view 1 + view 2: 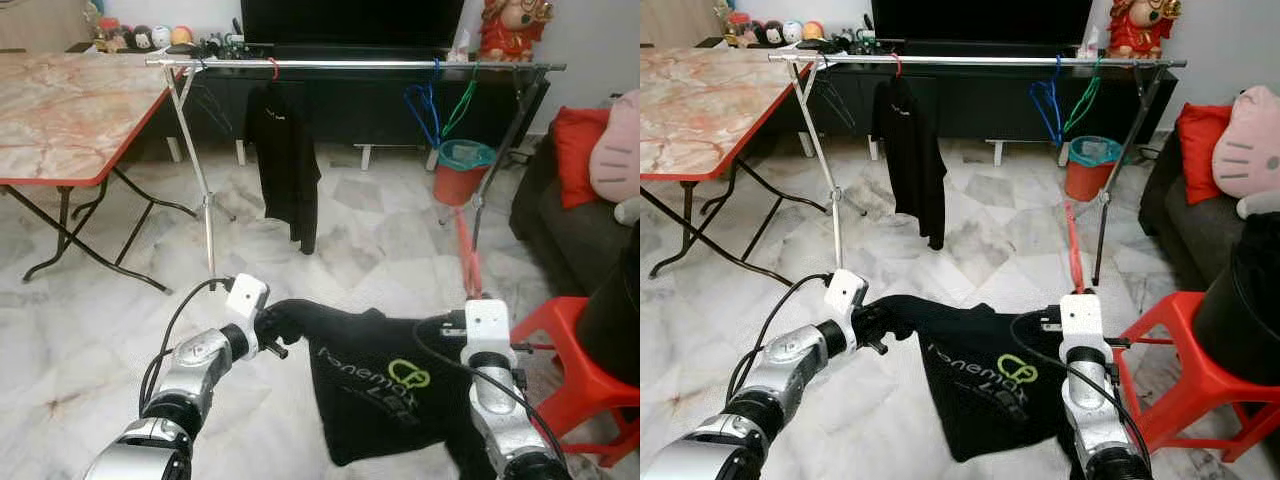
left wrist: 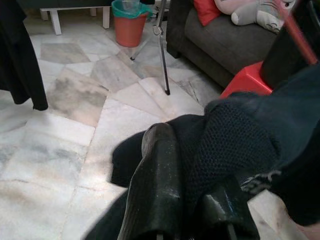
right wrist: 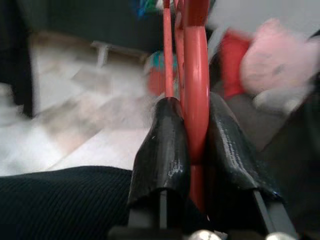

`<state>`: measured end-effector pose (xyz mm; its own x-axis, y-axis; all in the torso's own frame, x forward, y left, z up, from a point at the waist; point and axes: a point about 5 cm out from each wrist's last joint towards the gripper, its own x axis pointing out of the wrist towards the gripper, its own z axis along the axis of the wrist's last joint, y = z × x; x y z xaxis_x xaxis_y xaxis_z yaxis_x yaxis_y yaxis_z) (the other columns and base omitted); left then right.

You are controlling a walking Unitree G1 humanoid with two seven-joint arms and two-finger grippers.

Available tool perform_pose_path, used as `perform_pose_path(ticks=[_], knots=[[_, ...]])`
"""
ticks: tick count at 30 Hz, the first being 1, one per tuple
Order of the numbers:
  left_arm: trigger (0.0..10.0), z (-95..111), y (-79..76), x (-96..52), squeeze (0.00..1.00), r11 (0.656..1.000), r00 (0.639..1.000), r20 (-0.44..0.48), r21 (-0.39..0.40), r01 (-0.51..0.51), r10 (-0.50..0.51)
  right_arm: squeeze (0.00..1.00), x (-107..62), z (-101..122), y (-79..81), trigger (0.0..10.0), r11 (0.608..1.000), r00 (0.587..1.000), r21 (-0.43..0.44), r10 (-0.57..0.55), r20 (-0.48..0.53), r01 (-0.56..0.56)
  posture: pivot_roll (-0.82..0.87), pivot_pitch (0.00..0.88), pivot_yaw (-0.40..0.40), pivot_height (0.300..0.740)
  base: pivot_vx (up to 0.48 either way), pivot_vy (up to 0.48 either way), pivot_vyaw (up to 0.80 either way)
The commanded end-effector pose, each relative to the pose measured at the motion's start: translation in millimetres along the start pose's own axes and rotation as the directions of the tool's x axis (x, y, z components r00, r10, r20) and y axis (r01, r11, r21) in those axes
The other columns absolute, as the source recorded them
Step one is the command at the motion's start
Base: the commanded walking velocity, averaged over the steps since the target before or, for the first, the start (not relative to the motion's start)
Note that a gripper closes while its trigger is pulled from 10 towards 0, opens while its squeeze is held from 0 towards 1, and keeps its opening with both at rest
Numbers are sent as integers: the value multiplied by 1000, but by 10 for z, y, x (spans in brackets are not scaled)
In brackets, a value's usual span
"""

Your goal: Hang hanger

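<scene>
Both arms (image 1: 190,370) raised forward, fingers (image 3: 162,145) clamped shut

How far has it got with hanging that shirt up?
Partway. One black garment already hangs on the rail. The right hand grips a red hanger and the left hand holds the black shirt. Carrying it to the rail and hooking it on remain.

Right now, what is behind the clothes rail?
Behind the clothes rail stand a dark TV on a low black cabinet, small figurines and a red ornament. The hanging black garment covers part of the cabinet.
</scene>
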<state>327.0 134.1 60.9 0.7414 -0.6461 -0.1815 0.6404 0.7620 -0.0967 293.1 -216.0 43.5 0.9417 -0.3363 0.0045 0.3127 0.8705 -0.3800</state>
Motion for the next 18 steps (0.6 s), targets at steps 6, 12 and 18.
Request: perform_pose_path(ticks=[6,12,18], knots=[[10000,68,13,1,0,1000,999,39,-16,9,-8,0,97,258,-14,10000,982,975,-162,-59,215,95,-101,0,8,740,0,0,0],[10000,65,17,-14,0,999,999,30,-32,28,-27,0,151,213,-2,10000,983,994,161,-101,42,94,-99,0,20,740,0,0,0],[10000,-191,-87,-89,0,989,980,-142,26,145,-140,0,235,201,50,10000,851,992,516,-42,-116,96,-98,0,26,740,0,0,0]])
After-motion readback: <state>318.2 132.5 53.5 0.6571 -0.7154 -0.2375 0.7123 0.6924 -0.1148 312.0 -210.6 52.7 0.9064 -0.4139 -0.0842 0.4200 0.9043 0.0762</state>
